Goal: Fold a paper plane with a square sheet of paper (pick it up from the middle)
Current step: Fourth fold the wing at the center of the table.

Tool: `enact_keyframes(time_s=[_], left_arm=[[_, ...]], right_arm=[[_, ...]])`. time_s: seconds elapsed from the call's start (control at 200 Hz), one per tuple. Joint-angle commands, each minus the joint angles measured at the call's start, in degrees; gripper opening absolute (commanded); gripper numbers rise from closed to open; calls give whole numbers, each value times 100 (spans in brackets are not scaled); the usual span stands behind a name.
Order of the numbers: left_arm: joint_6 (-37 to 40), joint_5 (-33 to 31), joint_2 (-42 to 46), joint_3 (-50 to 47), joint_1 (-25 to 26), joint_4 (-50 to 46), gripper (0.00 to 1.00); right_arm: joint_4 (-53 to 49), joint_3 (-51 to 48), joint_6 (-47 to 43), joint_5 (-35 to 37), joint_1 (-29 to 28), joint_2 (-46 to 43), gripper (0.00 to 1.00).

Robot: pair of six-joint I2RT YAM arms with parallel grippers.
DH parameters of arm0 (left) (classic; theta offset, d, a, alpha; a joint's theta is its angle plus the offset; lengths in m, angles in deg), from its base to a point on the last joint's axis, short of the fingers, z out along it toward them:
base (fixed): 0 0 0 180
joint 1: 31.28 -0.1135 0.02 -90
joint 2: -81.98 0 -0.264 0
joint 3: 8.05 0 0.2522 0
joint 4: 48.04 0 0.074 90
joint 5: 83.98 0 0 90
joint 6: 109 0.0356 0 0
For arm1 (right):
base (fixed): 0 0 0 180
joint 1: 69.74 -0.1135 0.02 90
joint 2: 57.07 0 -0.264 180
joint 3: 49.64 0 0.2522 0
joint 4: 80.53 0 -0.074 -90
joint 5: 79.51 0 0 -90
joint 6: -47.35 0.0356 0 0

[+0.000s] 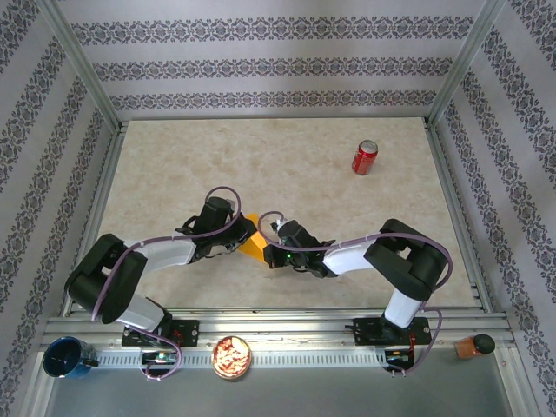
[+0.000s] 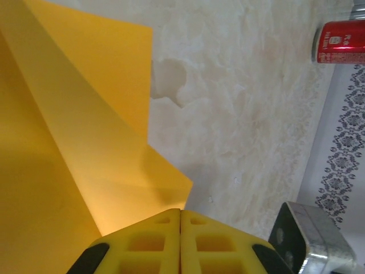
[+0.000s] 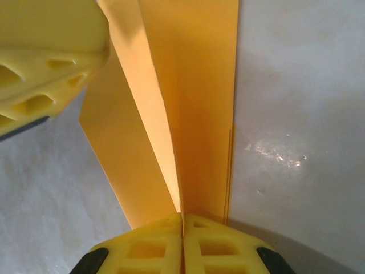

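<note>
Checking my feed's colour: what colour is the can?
The can is red, clearest in left wrist view.

Both my arms bend inward; left gripper (image 1: pixel 247 233) and right gripper (image 1: pixel 268 249) nearly meet, jaws pressed together.

Holds the creased orange-yellow paper (image 2: pixel 68 142) at its near edge with the right gripper, jaws flush together. Shades the marbled table (image 2: pixel 245 125) beneath. Leaves the red soda can (image 2: pixel 340 41) well apart, upper right.
</note>
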Motion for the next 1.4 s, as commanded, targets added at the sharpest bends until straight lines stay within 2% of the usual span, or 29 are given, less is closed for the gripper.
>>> enact_keyframes(time_s=[0.0,0.235,0.704,1.129,1.394], left_arm=[[0,-115,-111,-12,-97,258,7],[-12,-208,-313,-136,-175,600,6],[25,-254,-599,-124,-227,559,6],[49,-172,-805,-110,-230,737,6],[110,-74,-705,-142,-230,941,10]], right_arm=[[-310,53,182,-341,66,249,10],[-389,112,128,-558,102,282,12],[-623,238,179,-804,194,390,16],[-654,255,273,-905,251,492,14],[-639,220,337,-920,261,521,14]])
